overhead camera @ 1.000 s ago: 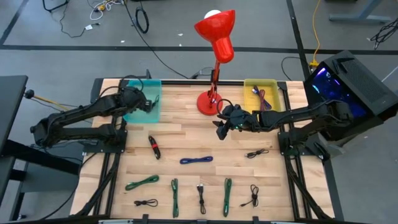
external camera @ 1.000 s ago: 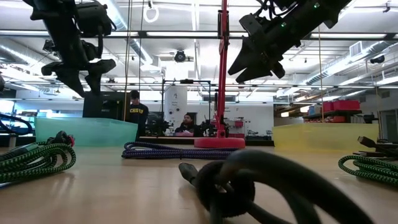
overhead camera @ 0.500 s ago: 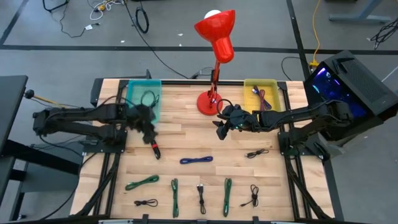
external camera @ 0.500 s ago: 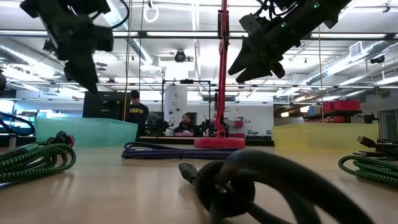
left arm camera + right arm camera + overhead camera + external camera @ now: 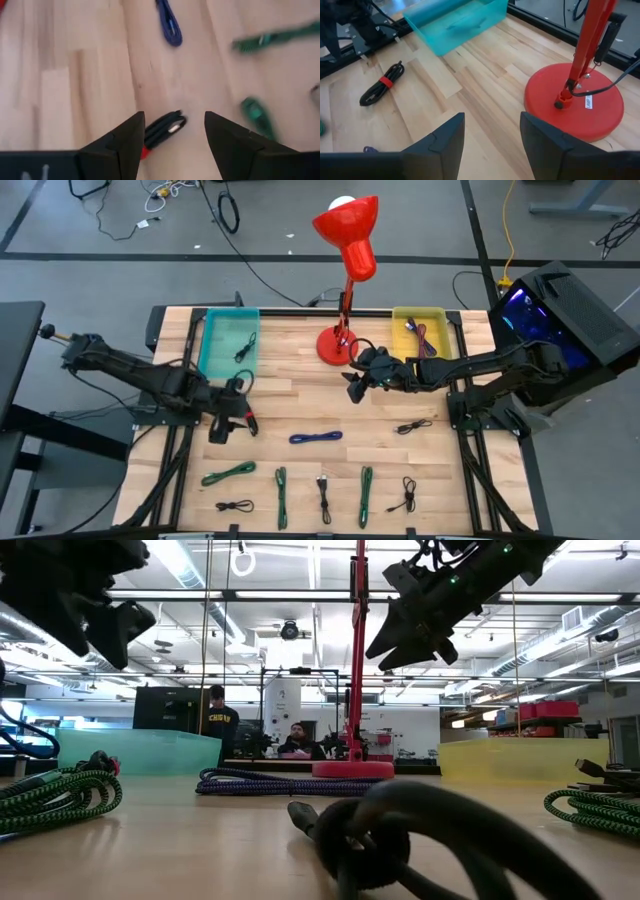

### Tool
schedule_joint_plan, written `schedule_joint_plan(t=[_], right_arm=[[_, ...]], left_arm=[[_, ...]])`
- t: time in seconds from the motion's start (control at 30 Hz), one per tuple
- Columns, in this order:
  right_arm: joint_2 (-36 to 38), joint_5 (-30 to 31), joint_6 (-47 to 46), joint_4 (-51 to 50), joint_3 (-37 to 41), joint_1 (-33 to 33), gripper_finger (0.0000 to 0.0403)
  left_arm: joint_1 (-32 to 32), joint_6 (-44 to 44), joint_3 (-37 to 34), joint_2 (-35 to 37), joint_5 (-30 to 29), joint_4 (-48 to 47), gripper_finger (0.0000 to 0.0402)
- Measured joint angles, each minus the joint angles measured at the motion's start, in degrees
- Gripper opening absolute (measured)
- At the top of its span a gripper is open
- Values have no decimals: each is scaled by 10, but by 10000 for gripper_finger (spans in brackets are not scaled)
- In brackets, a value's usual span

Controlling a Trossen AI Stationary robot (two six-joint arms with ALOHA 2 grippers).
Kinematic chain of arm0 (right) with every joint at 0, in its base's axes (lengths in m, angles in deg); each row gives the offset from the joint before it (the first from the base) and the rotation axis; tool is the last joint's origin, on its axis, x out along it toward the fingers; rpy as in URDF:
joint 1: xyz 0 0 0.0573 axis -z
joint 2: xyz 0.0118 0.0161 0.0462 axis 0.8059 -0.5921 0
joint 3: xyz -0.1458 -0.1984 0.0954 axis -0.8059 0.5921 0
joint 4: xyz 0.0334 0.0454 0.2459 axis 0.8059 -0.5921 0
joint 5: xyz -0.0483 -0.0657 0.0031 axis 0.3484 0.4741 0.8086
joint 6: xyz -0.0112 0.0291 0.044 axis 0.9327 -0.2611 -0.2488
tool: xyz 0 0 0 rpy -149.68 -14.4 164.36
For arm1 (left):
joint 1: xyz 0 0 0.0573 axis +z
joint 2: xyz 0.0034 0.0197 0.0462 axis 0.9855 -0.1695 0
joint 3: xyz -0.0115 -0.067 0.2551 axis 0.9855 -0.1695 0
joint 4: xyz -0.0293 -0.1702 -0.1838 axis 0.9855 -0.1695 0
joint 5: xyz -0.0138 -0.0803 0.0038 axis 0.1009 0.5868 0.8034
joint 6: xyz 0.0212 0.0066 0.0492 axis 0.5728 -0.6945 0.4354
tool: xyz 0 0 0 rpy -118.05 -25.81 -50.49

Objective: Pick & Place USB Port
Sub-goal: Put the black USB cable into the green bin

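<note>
The left tool [image 5: 222, 427] is swinging from the teal bin [image 5: 214, 352] down over the black red-banded cable [image 5: 247, 417] on the table [image 5: 300, 395], fingers apart to straddle it; the right tool [image 5: 354, 387], fingers apart, is idling near the lamp base [image 5: 333, 345].

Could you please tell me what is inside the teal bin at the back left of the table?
In the high view, the teal bin holds one small dark coiled cable near its right wall. The rest of its floor looks bare. The low view's translucent wall hides the inside.
</note>
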Motion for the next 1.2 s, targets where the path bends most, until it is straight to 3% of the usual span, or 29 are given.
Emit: schedule_joint_plan(t=[0.17,0.3,0.53,0.87,1.2], right_arm=[[0,0,0,8,0,0,191],[0,0,1,9,0,0,191],[0,0,7,9,0,0,191],[0,0,12,10,0,0,191],[0,0,15,10,0,0,191]], left_arm=[[-33,132,0,-50,-40,6,211],[-41,185,0,-103,-55,3,211],[-41,227,0,-177,-51,-15,211],[-39,284,0,-227,-67,-2,211],[-33,303,0,-276,-117,12,211]])
